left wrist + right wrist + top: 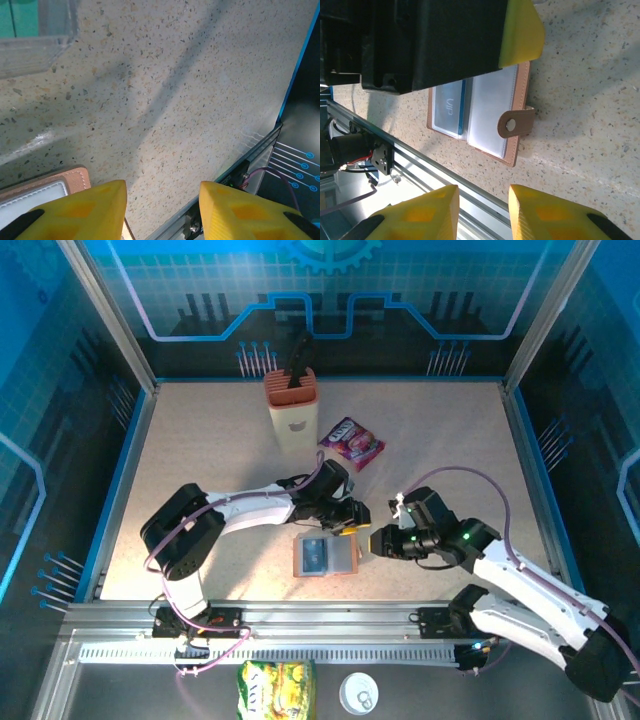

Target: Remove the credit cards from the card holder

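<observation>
Card holder (325, 556) lies open on the desk (200, 460), just ahead of the right gripper (482, 210) and beside the left gripper (162, 210); both are spread and empty. One should pin the cover while the other pinches the blue card (447, 107) by its edge.

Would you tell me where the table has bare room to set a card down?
Free: the far right of the table, between the purple snack packet and the right wall; also the left strip between the left arm and the blue edge. Crowded: near centre, where the left gripper and right gripper hover at the card holder.
</observation>
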### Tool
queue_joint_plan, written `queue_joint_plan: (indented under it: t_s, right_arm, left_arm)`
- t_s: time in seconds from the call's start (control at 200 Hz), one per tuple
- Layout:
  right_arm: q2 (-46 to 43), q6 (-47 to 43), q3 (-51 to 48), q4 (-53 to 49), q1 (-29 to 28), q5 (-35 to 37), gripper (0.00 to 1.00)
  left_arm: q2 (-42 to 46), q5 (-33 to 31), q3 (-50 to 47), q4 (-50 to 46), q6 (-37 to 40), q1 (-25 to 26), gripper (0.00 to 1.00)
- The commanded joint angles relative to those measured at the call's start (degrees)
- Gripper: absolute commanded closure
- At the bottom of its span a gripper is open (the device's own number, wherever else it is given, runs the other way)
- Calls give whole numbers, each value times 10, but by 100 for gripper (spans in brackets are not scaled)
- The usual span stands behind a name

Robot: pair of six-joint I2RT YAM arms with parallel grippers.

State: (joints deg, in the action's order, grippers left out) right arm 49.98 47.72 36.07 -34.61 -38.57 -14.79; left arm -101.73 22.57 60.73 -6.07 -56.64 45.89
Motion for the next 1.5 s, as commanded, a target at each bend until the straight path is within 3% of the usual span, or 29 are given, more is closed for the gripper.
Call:
queue_joint_plan:
  t_s: [0.0, 0.415, 0.645, 0.82, 1.04, 1.376, 1.496]
  right_arm:
    - [11, -2, 43, -32, -4, 6, 68]
    - [43, 9, 51, 10, -20, -14, 69]
    - [148, -4, 91, 66, -48, -53, 69]
    - [241, -12, 133, 120, -76, -76, 69]
    - [353, 18, 134, 228, -87, -143, 69]
    - [402, 54, 63, 321, -94, -146, 72]
    - [410, 61, 50, 339, -93, -145, 73]
  left_arm:
    - [33, -4, 7, 10, 16, -8, 58]
    - [224, -116, -68, -64, 41, -23, 57]
    - [353, -155, -173, -118, 17, -35, 51]
    - [405, -149, -254, -102, -28, -45, 51]
    - [369, -124, -257, -123, -38, -47, 51]
    - [279, -118, -257, -114, -11, -47, 74]
    - [258, -110, -263, -103, -4, -45, 77]
